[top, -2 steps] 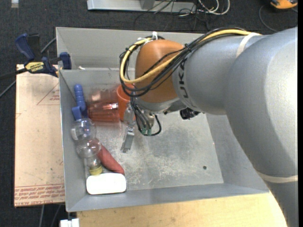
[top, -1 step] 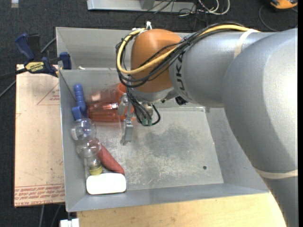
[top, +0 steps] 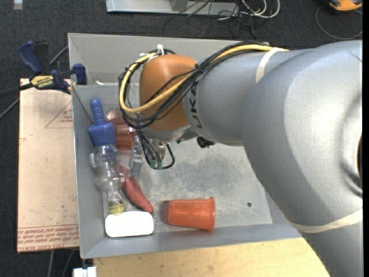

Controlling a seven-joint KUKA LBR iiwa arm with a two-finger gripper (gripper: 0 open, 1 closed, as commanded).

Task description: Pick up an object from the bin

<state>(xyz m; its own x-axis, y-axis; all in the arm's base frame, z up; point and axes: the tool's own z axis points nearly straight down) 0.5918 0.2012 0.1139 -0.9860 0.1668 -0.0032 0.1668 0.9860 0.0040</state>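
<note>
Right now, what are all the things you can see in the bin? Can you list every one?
cup: one, orange-red, on its side by the front wall.
white block: one, white with rounded corners, front left corner.
pepper-shaped thing: one, red, just behind the white block.
clear bottle: one, see-through, along the left wall.
blue plastic piece: one, blue, left wall, behind the clear bottle.
reddish thing: one, partly hidden beside the blue plastic piece; kind unclear.
bin: one, grey metal.
arm: one, grey, reaching in from the right.
orange cover: one, on the wrist, with yellow and black cables.
gripper: one, low by the clear bottle.
</note>
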